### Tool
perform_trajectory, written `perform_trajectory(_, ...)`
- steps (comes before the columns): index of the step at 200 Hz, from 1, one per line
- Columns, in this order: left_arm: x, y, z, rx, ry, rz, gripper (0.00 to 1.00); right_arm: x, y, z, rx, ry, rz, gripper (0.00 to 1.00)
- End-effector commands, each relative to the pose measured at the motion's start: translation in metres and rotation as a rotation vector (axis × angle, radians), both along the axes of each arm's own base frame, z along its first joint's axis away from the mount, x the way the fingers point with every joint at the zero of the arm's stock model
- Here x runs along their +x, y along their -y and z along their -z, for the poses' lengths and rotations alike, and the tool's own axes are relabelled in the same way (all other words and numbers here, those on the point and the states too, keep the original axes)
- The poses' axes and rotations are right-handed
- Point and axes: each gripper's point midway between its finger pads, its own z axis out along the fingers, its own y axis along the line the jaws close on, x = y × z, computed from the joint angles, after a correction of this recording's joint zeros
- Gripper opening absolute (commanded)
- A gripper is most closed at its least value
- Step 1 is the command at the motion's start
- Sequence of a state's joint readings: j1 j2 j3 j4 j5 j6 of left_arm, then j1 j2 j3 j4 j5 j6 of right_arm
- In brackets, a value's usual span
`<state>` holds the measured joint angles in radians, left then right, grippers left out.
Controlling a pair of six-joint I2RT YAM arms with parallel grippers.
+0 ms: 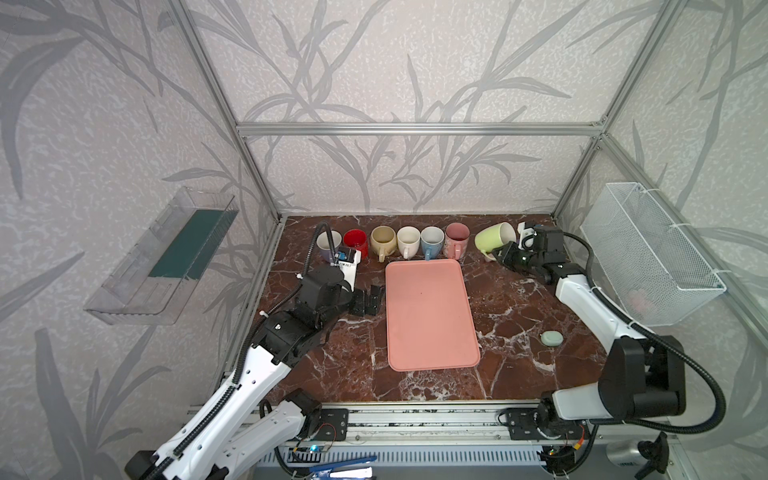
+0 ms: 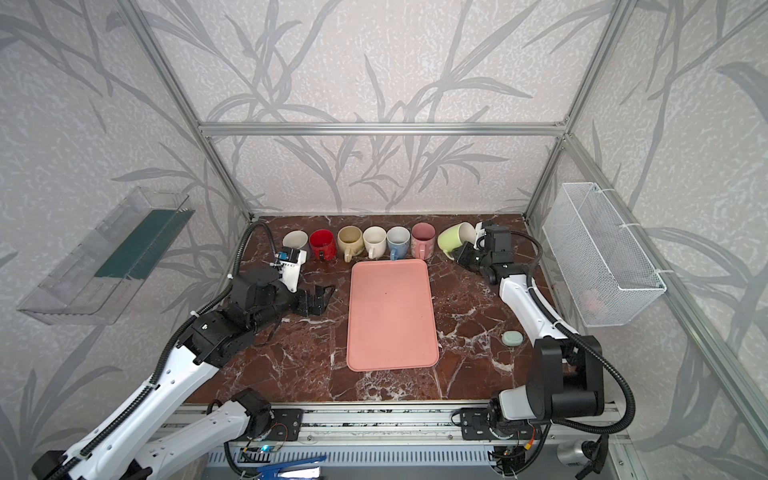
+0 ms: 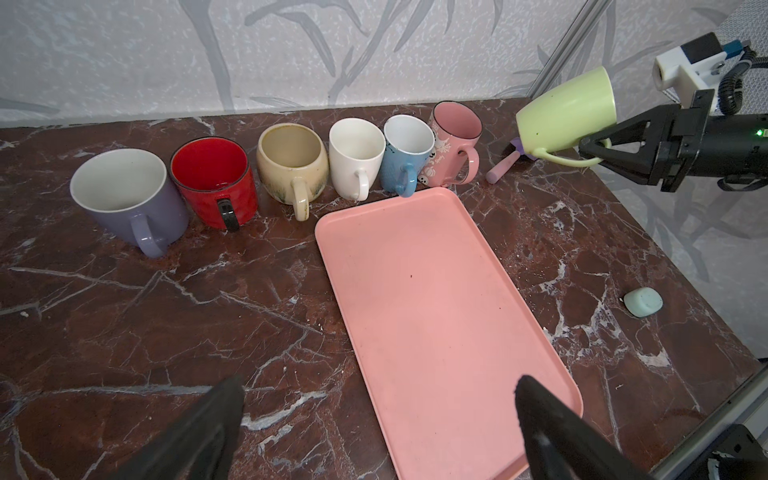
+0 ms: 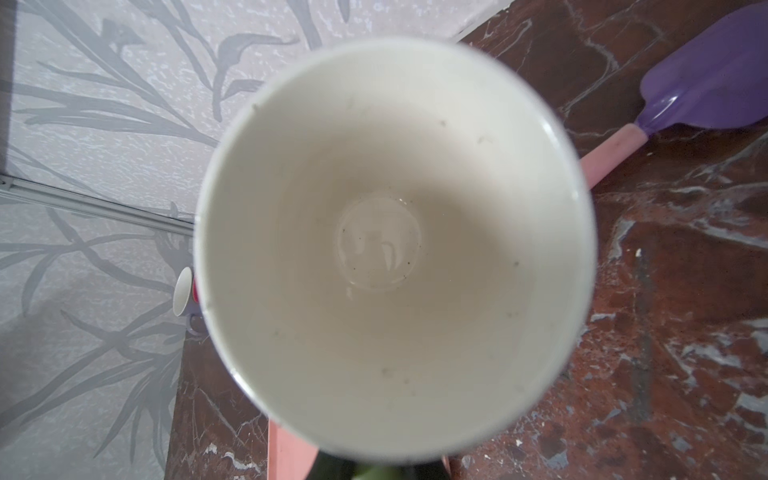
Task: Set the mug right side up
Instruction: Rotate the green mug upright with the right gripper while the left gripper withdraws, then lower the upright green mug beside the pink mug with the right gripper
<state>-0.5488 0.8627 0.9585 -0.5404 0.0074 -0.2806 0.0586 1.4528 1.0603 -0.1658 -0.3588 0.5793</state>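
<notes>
A light green mug (image 1: pixel 490 239) (image 2: pixel 454 239) (image 3: pixel 565 112) hangs tilted above the back right of the marble table, base low to the left and mouth raised toward the right arm. My right gripper (image 1: pixel 495 254) (image 2: pixel 458 254) (image 3: pixel 595 152) is shut on its handle, which points down. The right wrist view looks straight into the mug's white inside (image 4: pixel 386 249); the jaws show only as a dark patch under its rim. My left gripper (image 1: pixel 368 301) (image 2: pixel 316 300) (image 3: pixel 380 399) stands open and holds nothing, high over the left edge of the pink tray.
Several upright mugs stand in a row (image 1: pixel 409 243) (image 3: pixel 291 166) along the back. A pink tray (image 1: pixel 430 316) (image 2: pixel 390 316) (image 3: pixel 436 311) lies mid-table. A purple spatula (image 3: pixel 505 166) (image 4: pixel 706 91) lies under the green mug. A mint block (image 1: pixel 552 338) sits right; a wire basket (image 1: pixel 648 253) hangs beyond.
</notes>
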Motion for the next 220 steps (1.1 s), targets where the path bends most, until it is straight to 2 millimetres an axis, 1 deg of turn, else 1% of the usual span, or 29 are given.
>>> perform_trajectory(1, 0.002, -0.006, 0.0, 0.016, 0.023, -0.023, 0.99, 0.022, 0.009, -0.033, -0.084, 0.102, 0.008, 0.0)
perform_trajectory(16, 0.002, -0.008, 0.001, 0.023, 0.023, -0.031, 0.99, 0.03, 0.011, -0.034, -0.109, 0.097, 0.008, 0.0)
perform_trajectory(33, 0.002, -0.009, 0.001, 0.026, 0.023, -0.036, 0.99, 0.039, 0.012, -0.028, -0.13, 0.077, 0.003, 0.0)
perform_trajectory(40, 0.002, -0.009, 0.001, 0.026, 0.026, -0.036, 0.99, 0.043, 0.012, -0.03, -0.136, 0.073, 0.001, 0.0)
perform_trajectory(43, 0.002, -0.009, 0.001, 0.029, 0.026, -0.037, 0.99, 0.045, 0.012, -0.026, -0.139, 0.061, -0.001, 0.0)
perform_trajectory(57, 0.003, -0.011, 0.001, 0.036, 0.028, -0.047, 0.99, 0.054, 0.012, -0.025, -0.146, 0.052, -0.007, 0.0)
perform_trajectory(91, 0.004, -0.016, 0.001, 0.054, 0.035, -0.067, 0.99, 0.07, 0.015, -0.024, -0.18, 0.036, -0.003, 0.0)
perform_trajectory(97, 0.004, -0.017, 0.001, 0.057, 0.035, -0.071, 0.99, 0.072, 0.015, -0.028, -0.187, 0.044, -0.006, 0.0)
perform_trajectory(99, 0.004, -0.017, 0.002, 0.058, 0.034, -0.073, 0.99, 0.074, 0.015, -0.018, -0.191, 0.022, -0.009, 0.0)
perform_trajectory(103, 0.004, -0.018, 0.002, 0.06, 0.034, -0.075, 0.99, 0.076, 0.015, -0.013, -0.199, 0.009, -0.009, 0.0)
perform_trajectory(131, 0.005, -0.019, 0.002, 0.069, 0.035, -0.078, 0.99, 0.085, 0.017, 0.003, -0.237, -0.036, -0.013, 0.0)
perform_trajectory(220, 0.008, -0.018, 0.008, 0.097, 0.021, -0.075, 0.99, 0.109, 0.003, 0.029, -0.389, -0.107, -0.078, 0.0)
